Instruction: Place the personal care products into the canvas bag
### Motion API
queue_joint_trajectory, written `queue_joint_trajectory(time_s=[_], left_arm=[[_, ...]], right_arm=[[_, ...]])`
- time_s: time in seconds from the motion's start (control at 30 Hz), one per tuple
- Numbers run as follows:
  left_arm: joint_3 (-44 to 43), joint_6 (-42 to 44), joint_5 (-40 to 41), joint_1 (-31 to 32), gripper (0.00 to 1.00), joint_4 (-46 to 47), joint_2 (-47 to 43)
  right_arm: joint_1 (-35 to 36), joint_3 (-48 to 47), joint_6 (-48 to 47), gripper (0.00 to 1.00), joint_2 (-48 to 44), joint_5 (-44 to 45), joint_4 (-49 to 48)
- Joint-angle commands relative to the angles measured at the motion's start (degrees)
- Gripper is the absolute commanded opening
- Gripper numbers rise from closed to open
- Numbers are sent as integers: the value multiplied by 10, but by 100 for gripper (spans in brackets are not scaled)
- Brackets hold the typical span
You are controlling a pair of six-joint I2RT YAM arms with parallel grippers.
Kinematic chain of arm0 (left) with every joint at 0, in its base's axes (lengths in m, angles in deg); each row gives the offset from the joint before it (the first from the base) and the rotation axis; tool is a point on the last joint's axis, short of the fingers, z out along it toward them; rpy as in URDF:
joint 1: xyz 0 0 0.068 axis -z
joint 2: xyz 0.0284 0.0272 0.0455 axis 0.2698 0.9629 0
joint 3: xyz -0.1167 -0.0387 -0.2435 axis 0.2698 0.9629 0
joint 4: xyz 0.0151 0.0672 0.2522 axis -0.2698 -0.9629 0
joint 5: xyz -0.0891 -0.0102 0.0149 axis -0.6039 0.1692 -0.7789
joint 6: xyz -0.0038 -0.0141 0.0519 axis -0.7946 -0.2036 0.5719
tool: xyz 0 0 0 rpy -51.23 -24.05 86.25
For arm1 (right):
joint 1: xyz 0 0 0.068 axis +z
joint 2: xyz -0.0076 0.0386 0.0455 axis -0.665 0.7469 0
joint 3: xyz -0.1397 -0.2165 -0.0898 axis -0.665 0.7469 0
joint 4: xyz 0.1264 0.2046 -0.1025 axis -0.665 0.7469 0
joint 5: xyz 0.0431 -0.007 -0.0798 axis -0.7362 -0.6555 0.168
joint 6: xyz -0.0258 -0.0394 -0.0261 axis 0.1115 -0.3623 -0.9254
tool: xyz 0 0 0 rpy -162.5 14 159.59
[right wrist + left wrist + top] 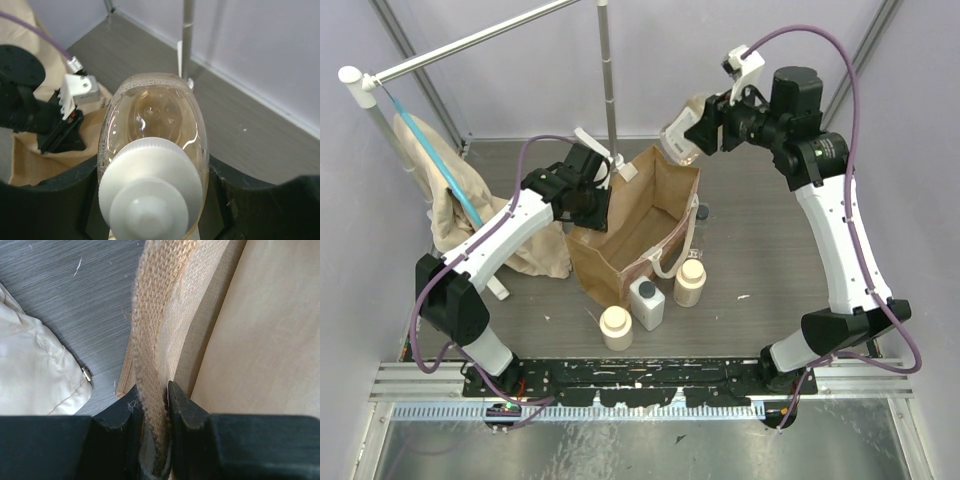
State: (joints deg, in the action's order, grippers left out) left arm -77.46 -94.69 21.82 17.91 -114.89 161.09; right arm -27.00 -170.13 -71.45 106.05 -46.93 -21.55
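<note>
The canvas bag [640,215] stands open mid-table, tan with cream loop handles. My left gripper [588,196] is shut on its left rim; in the left wrist view the jaws [152,402] pinch the woven strap [152,330] beside the bag's inner wall [265,340]. My right gripper [695,130] is shut on the clear white-capped bottle [680,138], held in the air over the bag's far right corner; in the right wrist view the bottle [152,125] fills the jaws [152,170], cap towards the camera. Two cream round bottles [616,327] [690,283] and the white square dark-capped one [646,303] stand in front of the bag.
A beige cloth with a blue strap [455,205] hangs from a rack at the left, close to my left arm; it also shows in the left wrist view [35,375]. A metal pole [608,80] stands behind the bag. A clear dark-capped bottle stands right of the bag.
</note>
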Motion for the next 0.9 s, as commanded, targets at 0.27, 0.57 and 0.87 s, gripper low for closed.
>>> queue_joint_trajectory(time_s=[0.27, 0.57, 0.87], left_arm=[[0, -4, 0, 2, 2, -6, -19], [10, 4, -5, 2, 3, -16, -46], [11, 8, -8, 2, 3, -9, -43]], right_arm=[[90, 99, 34, 1, -15, 4, -103], [110, 225, -11, 1, -3, 45, -209], [122, 271, -77, 1, 30, 73, -287]])
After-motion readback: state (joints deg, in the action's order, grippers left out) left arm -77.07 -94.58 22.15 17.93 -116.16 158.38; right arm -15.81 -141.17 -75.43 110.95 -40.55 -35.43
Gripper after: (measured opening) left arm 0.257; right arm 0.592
